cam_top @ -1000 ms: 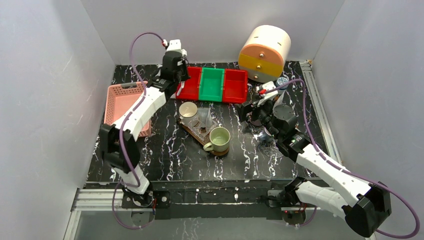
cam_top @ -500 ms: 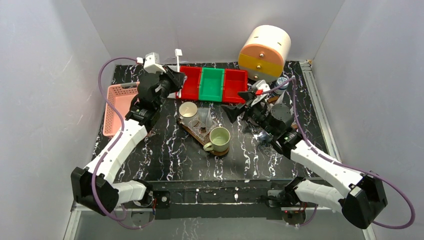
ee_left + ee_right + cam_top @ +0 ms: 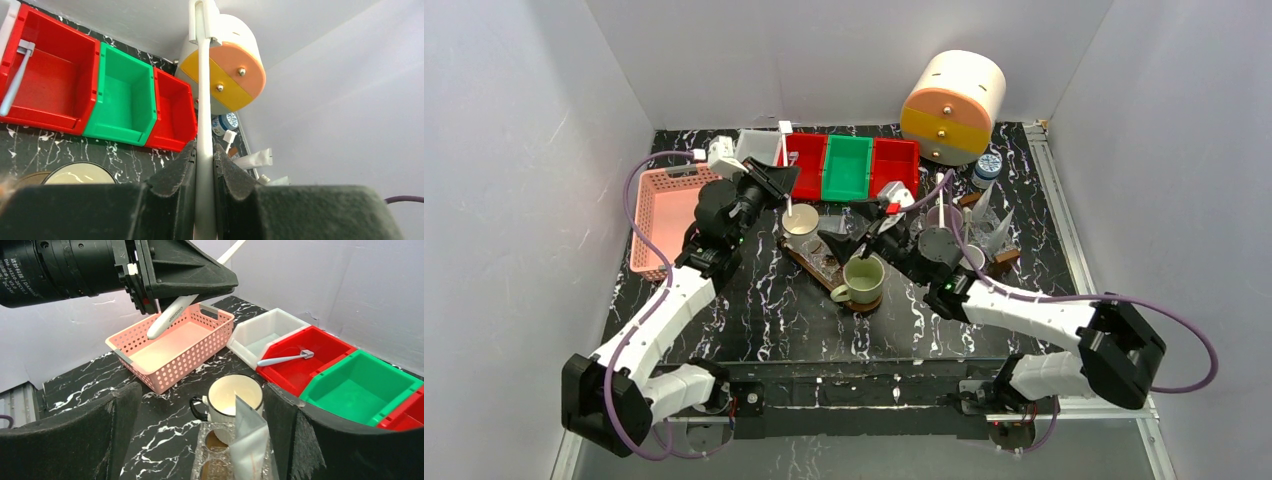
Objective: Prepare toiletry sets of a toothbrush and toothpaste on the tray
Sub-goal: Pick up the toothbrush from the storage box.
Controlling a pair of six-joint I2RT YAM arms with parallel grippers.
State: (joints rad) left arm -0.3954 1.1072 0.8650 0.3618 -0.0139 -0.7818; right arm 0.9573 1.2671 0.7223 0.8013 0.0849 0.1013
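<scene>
My left gripper [image 3: 204, 150] is shut on a slim white toothbrush [image 3: 203, 90], held upright with its head up, above the white mug [image 3: 801, 220]; the top view shows this gripper [image 3: 774, 182] just in front of the white and left red bins. My right gripper [image 3: 200, 390] is open, its fingers [image 3: 115, 430] in the air well above an upright white toothpaste tube [image 3: 250, 440] in the clear holder on the brown tray [image 3: 809, 260]. The tube touches neither finger. From above, the right gripper [image 3: 844, 243] hangs over that tray. A light blue toothbrush [image 3: 285, 359] lies in the left red bin.
A pink basket [image 3: 659, 205] sits at the left, and a white bin [image 3: 260, 332] and red, green and red bins [image 3: 849, 168] at the back. The round drawer unit [image 3: 954, 93] is at the back right. A green mug [image 3: 862, 278] is on the tray. More tubes [image 3: 1002, 235] stand to the right.
The left arm swung from over the bins toward the middle, carrying the toothbrush. The right arm moved left from the right-hand side to over the central tray, jaws still open.
</scene>
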